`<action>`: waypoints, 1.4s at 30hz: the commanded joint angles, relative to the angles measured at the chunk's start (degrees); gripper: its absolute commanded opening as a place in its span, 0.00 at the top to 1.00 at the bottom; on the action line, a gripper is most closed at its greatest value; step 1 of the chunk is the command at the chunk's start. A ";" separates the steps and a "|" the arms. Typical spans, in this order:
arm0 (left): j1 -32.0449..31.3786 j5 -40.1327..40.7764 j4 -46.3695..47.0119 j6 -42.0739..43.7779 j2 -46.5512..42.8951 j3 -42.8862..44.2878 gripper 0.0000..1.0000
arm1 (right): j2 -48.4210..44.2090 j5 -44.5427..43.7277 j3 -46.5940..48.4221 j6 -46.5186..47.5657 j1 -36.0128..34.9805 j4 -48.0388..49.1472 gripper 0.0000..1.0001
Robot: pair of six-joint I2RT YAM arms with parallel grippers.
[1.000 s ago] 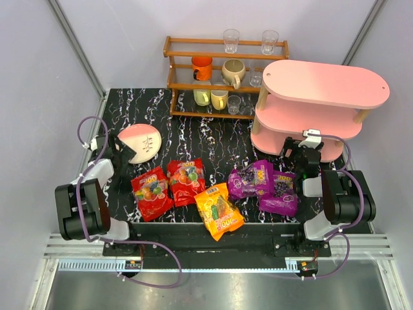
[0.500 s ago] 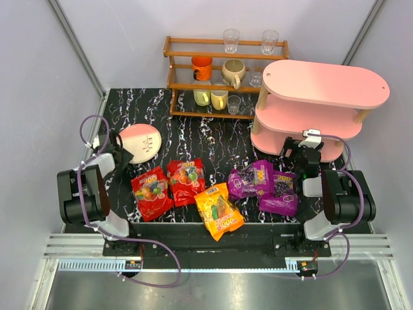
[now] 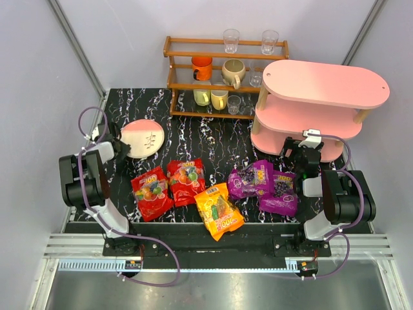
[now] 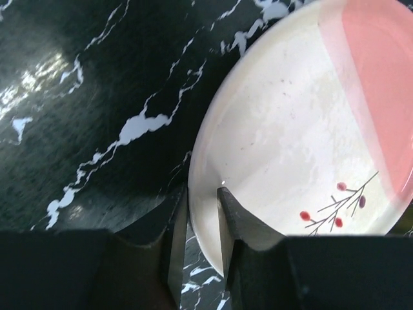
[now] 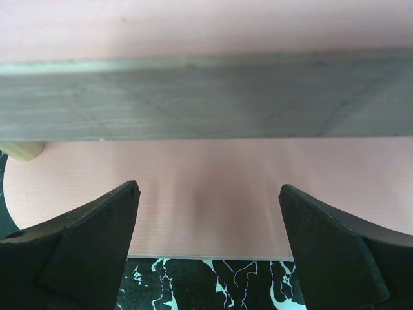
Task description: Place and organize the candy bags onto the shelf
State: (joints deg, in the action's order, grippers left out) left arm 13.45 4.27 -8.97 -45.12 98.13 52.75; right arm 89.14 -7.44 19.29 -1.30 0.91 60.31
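Observation:
Five candy bags lie in a row on the black marble table: two red (image 3: 151, 192) (image 3: 187, 181), one orange (image 3: 219, 210) nearest the front, two purple (image 3: 251, 179) (image 3: 281, 192). The pink three-tier shelf (image 3: 322, 87) stands at the back right with bare boards. My left gripper (image 3: 119, 145) (image 4: 203, 194) is away from the bags at the far left, its fingers pinching the rim of a pink-and-cream plate (image 3: 145, 137) (image 4: 290, 129). My right gripper (image 3: 303, 150) (image 5: 210, 194) stands open and empty, facing the shelf's bottom board (image 5: 206, 168).
A brown wooden rack (image 3: 222, 71) of cups and glasses stands at the back centre, left of the shelf. Grey walls close in on both sides. The right arm's base sits just right of the purple bags.
My left gripper has moved back and narrowed onto the plate's rim; the plate has shifted slightly toward the back. The right arm and all bags have not moved.

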 commanded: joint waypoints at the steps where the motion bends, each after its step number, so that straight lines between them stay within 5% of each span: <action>1: 0.17 -0.58 -0.25 -2.16 3.81 5.95 0.73 | -0.11 -0.21 0.57 0.51 0.24 3.05 0.00; 12: 1.75 -1.99 -2.63 -6.38 13.84 19.66 0.76 | -0.11 -0.20 0.66 0.51 0.24 2.97 0.00; 18: 2.54 -2.78 -4.74 -6.73 17.70 26.51 1.00 | -0.11 -0.20 0.66 0.51 0.24 2.88 0.00; 33: 3.07 -4.01 -11.50 -4.62 27.72 43.56 1.00 | -0.11 -0.20 0.66 0.51 0.24 2.88 0.00; 42: 3.07 -5.59 -9.31 -2.86 28.70 44.45 0.96 | -0.11 -0.20 0.66 0.51 0.24 2.70 0.00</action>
State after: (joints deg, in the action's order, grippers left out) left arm 16.21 0.60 -20.91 -48.93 125.91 93.65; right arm 89.14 -7.44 19.29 -1.32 0.91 60.31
